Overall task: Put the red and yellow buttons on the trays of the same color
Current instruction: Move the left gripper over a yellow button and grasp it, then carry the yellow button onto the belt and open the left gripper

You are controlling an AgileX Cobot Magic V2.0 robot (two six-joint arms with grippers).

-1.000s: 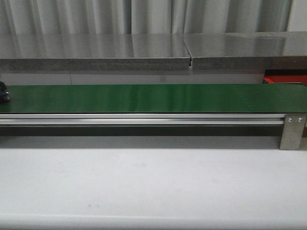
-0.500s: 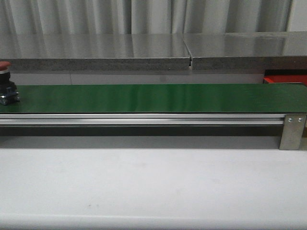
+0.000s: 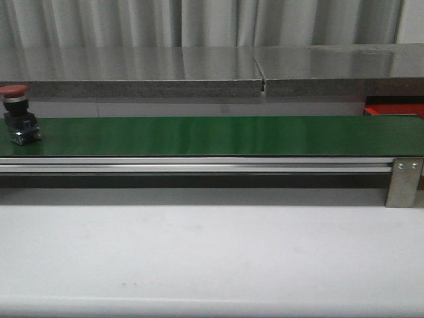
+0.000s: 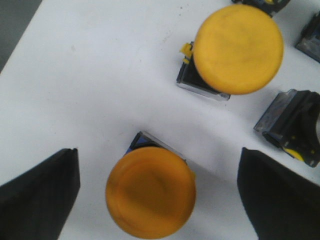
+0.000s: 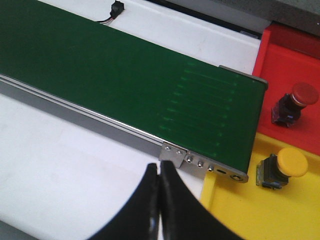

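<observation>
Even, soft light throughout; the green belt (image 3: 212,136) shows vertical glare streaks, and the nearest yellow button (image 4: 150,199) looks blurred.

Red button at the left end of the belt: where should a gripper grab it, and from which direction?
Grip the dark body below the cap of the red button, probably coming from above with fingers either side. It stands upright on the green belt; the domed cap overhangs and looks slippery, the blocky base gives flatter faces.

Red buttons: two, one on the green conveyor belt (image 3: 212,136) near its left end (image 3: 18,114), one on the red tray (image 5: 295,102)
Yellow buttons: three, two on the white surface (image 4: 150,192) (image 4: 237,49), one on the yellow tray (image 5: 285,167)
Trays: two, red (image 5: 285,55) and yellow (image 5: 260,212)
Conveyor belts: one
</observation>
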